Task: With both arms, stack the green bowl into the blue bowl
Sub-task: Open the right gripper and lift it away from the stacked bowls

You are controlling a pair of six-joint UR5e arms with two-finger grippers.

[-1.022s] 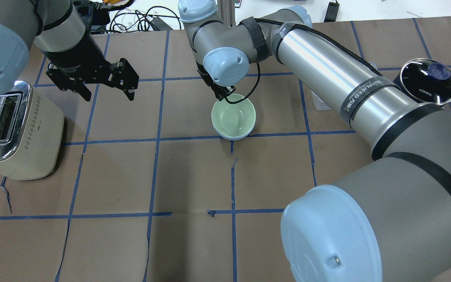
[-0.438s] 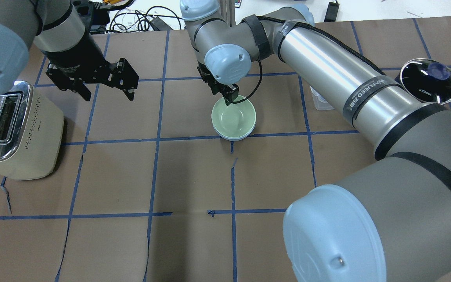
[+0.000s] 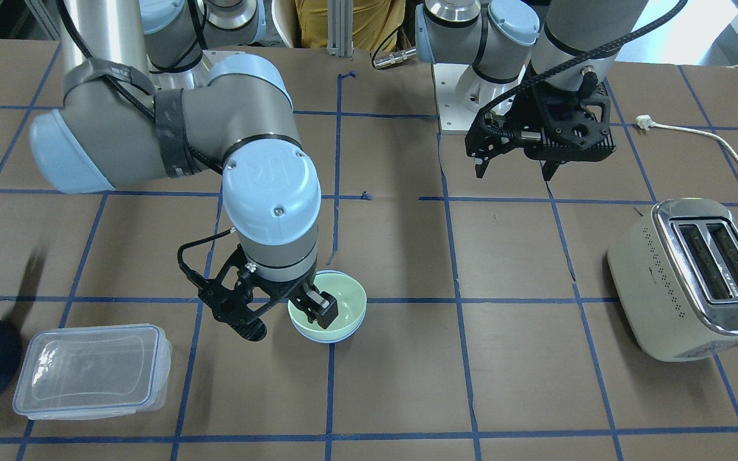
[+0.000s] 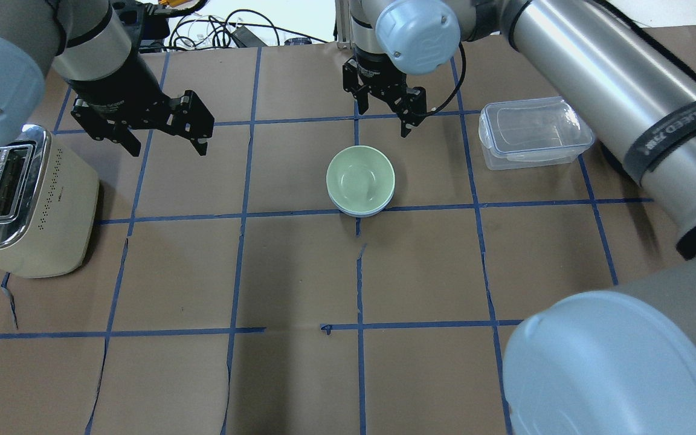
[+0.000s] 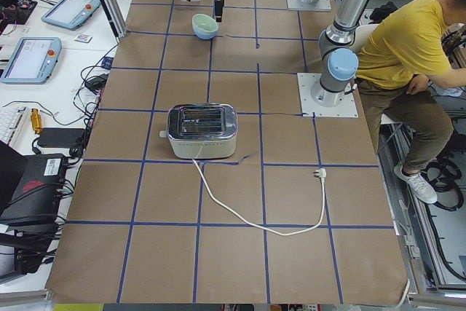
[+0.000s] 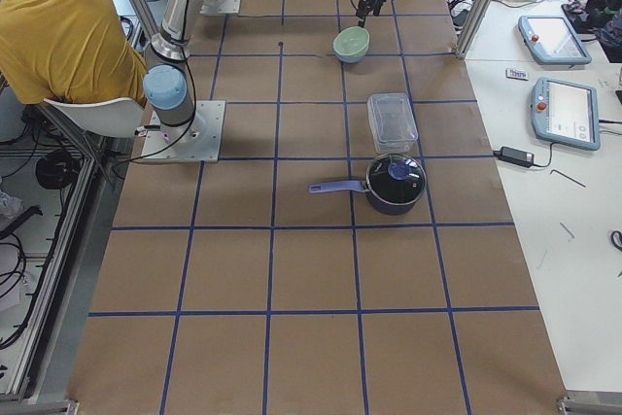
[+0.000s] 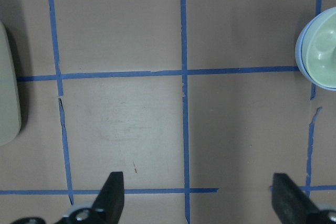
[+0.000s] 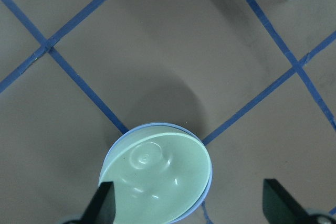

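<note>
A pale mint green bowl (image 4: 360, 179) sits nested inside a pale periwinkle blue bowl (image 4: 361, 213). Only a thin blue rim shows around and beneath the green one. The pair stands around the middle of the worktop (image 4: 299, 272), well apart from every edge and corner.

The right gripper (image 4: 385, 118) hangs above the stack, a little toward the long edge opposite the robot. Its fingers are spread wide and hold nothing. Its wrist camera looks down between them onto the green bowl. The left gripper (image 4: 168, 150) hovers well apart from the bowls, toward the worktop's end on the robot's left. It too is spread wide and holds nothing.

Judging by this, the stacking looks done: green rests in blue, tilted to one side, and neither gripper touches it. Little seems left beyond drawing the arms clear.

Both bowls are small, round, smooth and glossy, like plastic, with a faint ring moulded in the green bowl's base. The worktop is matt brown paper, creased and torn in places, crossed by a grid of blue tape. A cream toaster (image 4: 28, 205) with a chrome top stands near the left end. A clear lidded plastic container (image 4: 532, 133) and a dark pot (image 6: 394, 182) with a glass lid lie toward the right end.
</note>
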